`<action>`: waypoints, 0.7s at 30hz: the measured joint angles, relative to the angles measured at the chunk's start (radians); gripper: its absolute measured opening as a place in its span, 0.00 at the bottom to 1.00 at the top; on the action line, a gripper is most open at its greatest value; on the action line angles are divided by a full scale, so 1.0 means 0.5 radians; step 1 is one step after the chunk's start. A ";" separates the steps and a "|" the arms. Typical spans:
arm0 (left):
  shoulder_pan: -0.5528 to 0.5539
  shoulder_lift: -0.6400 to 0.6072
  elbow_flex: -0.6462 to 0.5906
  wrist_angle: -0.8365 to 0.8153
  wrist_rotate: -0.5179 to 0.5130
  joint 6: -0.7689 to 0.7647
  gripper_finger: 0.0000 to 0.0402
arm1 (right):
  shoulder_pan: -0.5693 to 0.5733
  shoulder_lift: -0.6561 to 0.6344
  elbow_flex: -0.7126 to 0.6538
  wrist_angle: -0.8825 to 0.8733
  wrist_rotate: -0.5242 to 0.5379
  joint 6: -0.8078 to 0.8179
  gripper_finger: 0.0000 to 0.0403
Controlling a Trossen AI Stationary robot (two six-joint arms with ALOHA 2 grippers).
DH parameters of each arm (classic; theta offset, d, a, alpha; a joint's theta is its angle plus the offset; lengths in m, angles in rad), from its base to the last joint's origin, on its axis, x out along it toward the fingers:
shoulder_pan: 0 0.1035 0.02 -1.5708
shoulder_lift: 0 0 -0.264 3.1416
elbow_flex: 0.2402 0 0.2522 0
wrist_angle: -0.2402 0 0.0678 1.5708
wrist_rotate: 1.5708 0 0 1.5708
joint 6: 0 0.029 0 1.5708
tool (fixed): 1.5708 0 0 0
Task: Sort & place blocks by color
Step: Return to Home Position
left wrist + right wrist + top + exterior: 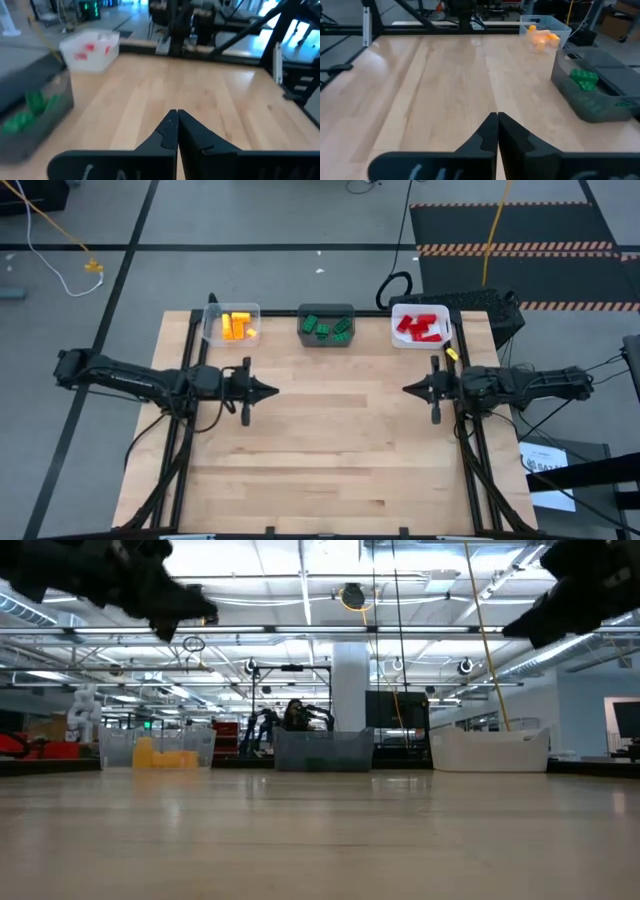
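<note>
Now, at 9 o'clock over the pale wooden table (330, 460): left gripper (272, 391), fingers pressed together on nothing, tips aimed toward 3 o'clock. Opposite, at 3 o'clock: right gripper (408, 389), likewise closed tip to tip and empty, aimed toward 9. Farther out, along the 12 o'clock edge: yellow-orange studded plastic bricks (237, 327) in the clear rectangular bin (208, 330) at 11 o'clock, green studded bricks (327, 328) in the dark grey bin (326, 307) at 12, red studded bricks (418, 327) in the white bin (394, 330) at 1. Nothing loose visible on the table; sorting apparently complete. Probably light, rigid, slick-sided pieces, apt to skate or pop free if pinched on a corner. Best taken across two flat opposite side walls, below the studs.
</note>
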 joint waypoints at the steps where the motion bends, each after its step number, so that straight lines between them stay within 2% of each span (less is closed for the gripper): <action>1: 0.011 -0.032 -0.056 0.001 0.001 -0.020 0.01 | -0.004 -0.016 -0.044 0.039 0.009 0.003 0.00; 10: 0.028 -0.260 -0.483 0.335 0.005 -0.143 0.00 | -0.059 -0.350 -0.245 0.230 0.096 0.050 0.00; 15: 0.023 -0.375 -0.641 0.456 0.004 -0.199 0.00 | -0.059 -0.563 -0.396 0.397 0.009 0.063 0.00; 21: 0.011 -0.510 -0.740 0.403 0.033 -0.244 0.00 | -0.061 -0.564 -0.606 0.718 -0.121 0.121 0.00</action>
